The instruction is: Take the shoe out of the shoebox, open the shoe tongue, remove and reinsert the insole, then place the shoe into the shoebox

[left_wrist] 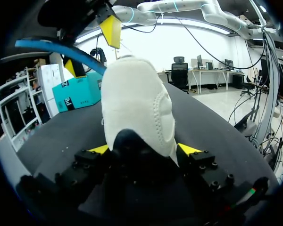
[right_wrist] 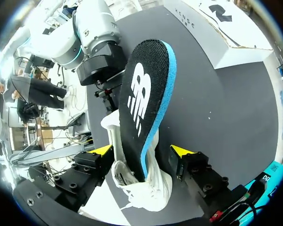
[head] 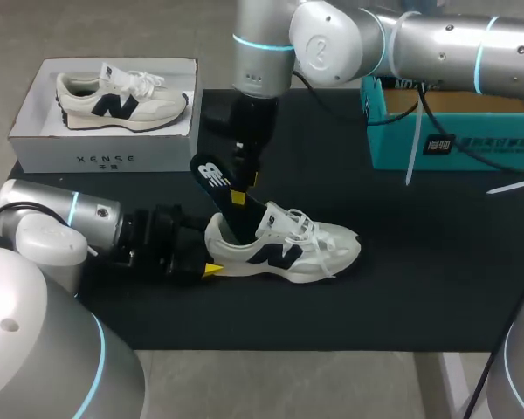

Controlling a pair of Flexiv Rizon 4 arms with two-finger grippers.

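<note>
The right gripper has its yellow-tipped fingers spread. A gap shows on each side of the black foam insole with the blue edge standing between them. The insole's front end is sunk in the mouth of the shoe just below this gripper, and its heel end juts back up towards the wrist.

The left gripper is clamped on the heel of the white mesh sneaker with the dark side logo. The sneaker's toe points away from this gripper and rests on the black mat.

With nothing pinching it, the half-seated insole could likely spring back or tip sideways out of the shoe. If the right fingers close off-centre, they might catch the collar or laces instead. A straight push down could buckle the foam and leave it folded near the toe. Since only the heel is held, that push may also pivot or slide the sneaker.

The white cardboard shoebox, well apart from both grippers, already holds a matching sneaker, so room for the return looks tight.
</note>
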